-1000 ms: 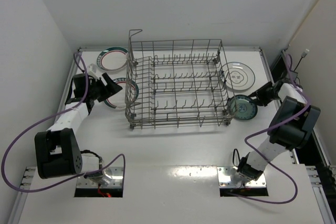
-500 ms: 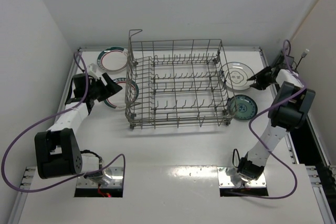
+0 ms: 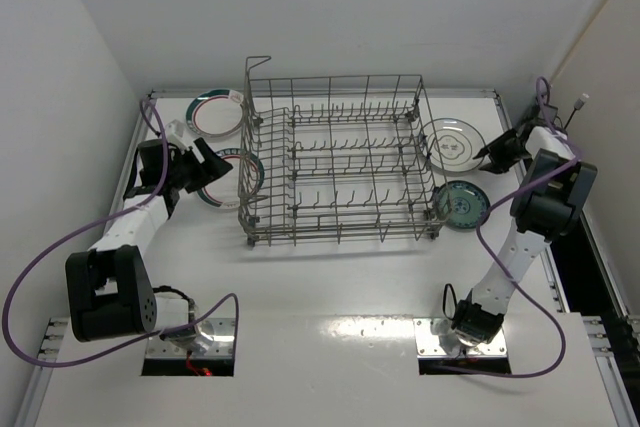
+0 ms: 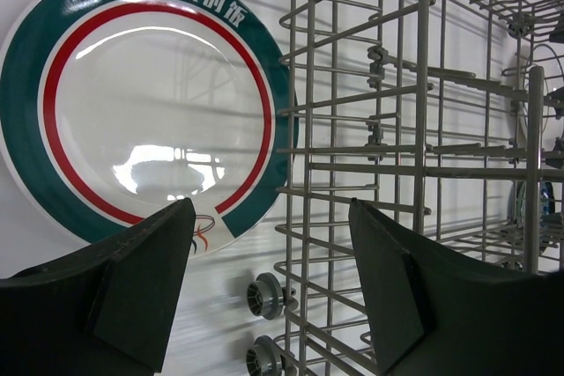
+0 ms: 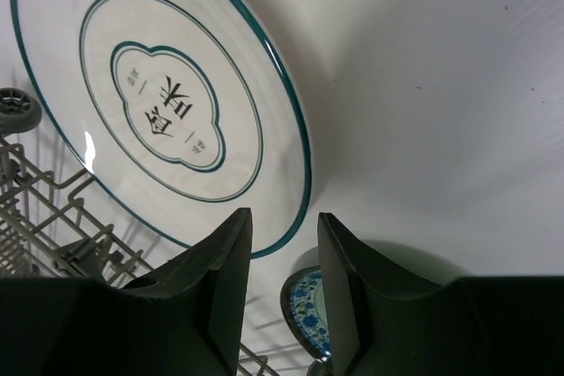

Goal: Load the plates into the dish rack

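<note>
The grey wire dish rack (image 3: 335,162) stands mid-table with no plates in it. A green-and-red rimmed plate (image 3: 216,113) lies at the far left. A second one (image 3: 226,179) lies against the rack's left side, also in the left wrist view (image 4: 141,103). My left gripper (image 3: 212,165) is open and empty just above it. A white plate with thin dark rings (image 3: 452,142) lies right of the rack, also in the right wrist view (image 5: 159,103). The small teal patterned plate (image 3: 462,205) lies nearer. My right gripper (image 3: 492,153) is open and empty at the white plate's right edge.
The rack's small wheels (image 4: 269,295) sit on the table beside the left plate. White walls enclose the table on the left, back and right. Purple cables loop from both arms. A black strip (image 3: 530,127) runs along the table's right edge.
My right arm swung from beside the teal plate back to the white ringed plate's right edge. The left arm and all plates stayed still.
</note>
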